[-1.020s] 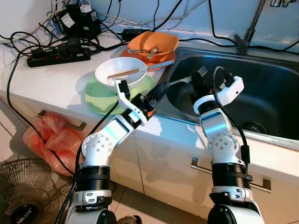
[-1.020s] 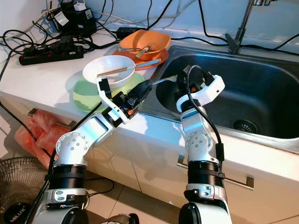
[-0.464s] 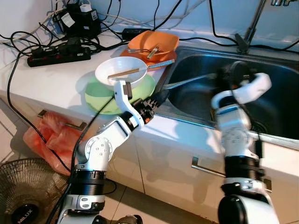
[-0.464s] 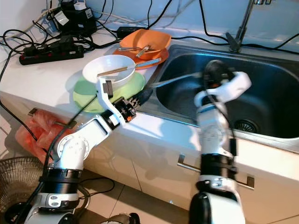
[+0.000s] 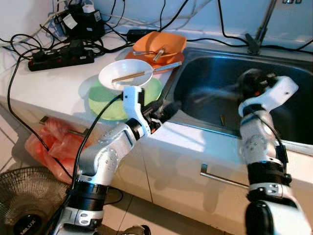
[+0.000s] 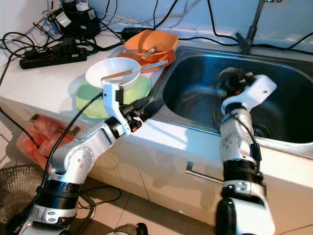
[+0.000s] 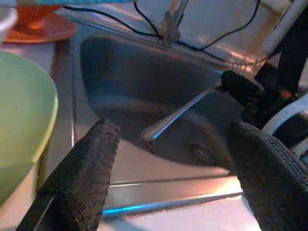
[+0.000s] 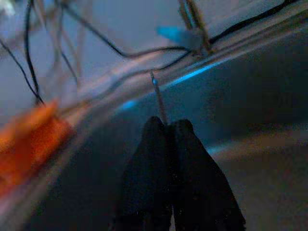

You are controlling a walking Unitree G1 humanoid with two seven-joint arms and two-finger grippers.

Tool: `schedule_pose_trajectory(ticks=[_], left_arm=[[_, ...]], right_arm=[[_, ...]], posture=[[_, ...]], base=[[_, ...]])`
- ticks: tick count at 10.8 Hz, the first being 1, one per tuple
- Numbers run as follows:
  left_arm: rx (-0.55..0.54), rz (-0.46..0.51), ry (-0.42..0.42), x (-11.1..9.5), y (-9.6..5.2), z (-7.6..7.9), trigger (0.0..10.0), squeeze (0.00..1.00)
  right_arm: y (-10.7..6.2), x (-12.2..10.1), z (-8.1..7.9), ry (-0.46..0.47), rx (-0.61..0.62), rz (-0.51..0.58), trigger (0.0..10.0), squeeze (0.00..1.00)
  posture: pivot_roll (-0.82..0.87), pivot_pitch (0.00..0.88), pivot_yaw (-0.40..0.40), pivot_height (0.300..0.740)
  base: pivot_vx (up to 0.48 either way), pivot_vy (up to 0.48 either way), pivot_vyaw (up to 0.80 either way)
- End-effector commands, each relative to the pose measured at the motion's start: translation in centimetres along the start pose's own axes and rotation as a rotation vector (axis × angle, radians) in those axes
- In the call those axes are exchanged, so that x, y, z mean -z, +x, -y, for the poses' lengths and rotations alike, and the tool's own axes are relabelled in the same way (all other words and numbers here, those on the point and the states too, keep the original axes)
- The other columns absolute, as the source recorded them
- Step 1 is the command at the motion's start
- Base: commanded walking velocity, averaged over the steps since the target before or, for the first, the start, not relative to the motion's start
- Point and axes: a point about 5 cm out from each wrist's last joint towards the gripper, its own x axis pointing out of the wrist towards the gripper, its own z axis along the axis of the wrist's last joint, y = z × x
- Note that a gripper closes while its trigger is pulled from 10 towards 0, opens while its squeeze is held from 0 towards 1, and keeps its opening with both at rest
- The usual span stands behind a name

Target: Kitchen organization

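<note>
While the right gripper hangs over the sink, its jaws are pinched on a slim metal utensil that reaches, blurred, across the basin toward the sink's left wall. At the sink's front-left corner the left gripper sits over the rim with jaws parted and empty. On the tabletop left of the sink lie a green plate carrying a white bowl with chopsticks, and behind them, by the sink's far-left corner, an orange bowl. A power strip and cables lie farther from the sink.

The left wrist view looks between two spread black fingers into the sink, where the utensil juts out of the right gripper, its free end above the basin.

In the right wrist view the fingers press together, the thin utensil standing out from between them over the sink's dark wall.
</note>
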Motion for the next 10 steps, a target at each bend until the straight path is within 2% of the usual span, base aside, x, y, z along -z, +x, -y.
schedule_pose_trajectory(ticks=[1,2,3,4,7,10], left_arm=[[0.0,-0.009,0.048,0.0,-0.3,0.1,10.0,0.74],[0.003,-0.031,0.083,0.3,-0.4,0.1,10.0,0.0],[0.013,-0.041,0.109,0.5,-0.6,0.1,10.0,0.0],[0.012,-0.04,0.114,0.4,-0.5,0.1,10.0,0.0],[0.007,-0.032,0.154,0.3,-0.3,0.1,10.0,0.0],[0.002,-0.027,0.202,0.1,-0.9,-0.4,10.0,0.0]], right_arm=[[0.0,0.4,-0.4,-0.121,-0.014,-0.007,10.0,0.0],[-0.2,1.1,-0.3,-0.193,-0.027,-0.028,10.0,0.0],[-0.3,1.7,-0.1,-0.223,-0.033,-0.04,10.0,0.78],[-0.4,1.8,-0.1,-0.219,-0.033,-0.044,10.0,1.0],[-0.3,2.0,0.0,-0.264,-0.065,-0.039,10.0,1.0],[0.3,0.6,0.2,-0.396,-0.205,-0.032,10.0,1.0]], posture=[[0.12,0.081,0.123,0.74],[0.12,0.084,0.131,0.74],[0.12,0.086,0.135,0.74],[0.12,0.087,0.137,0.74],[0.12,0.087,0.145,0.74],[0.12,0.09,0.156,0.74]], base=[[0.0,0.0,0.0],[0.0,0.0,0.0],[0.0,0.0,0.0],[0.0,0.0,0.0],[0.0,0.0,0.0],[0.0,0.0,0.0]])
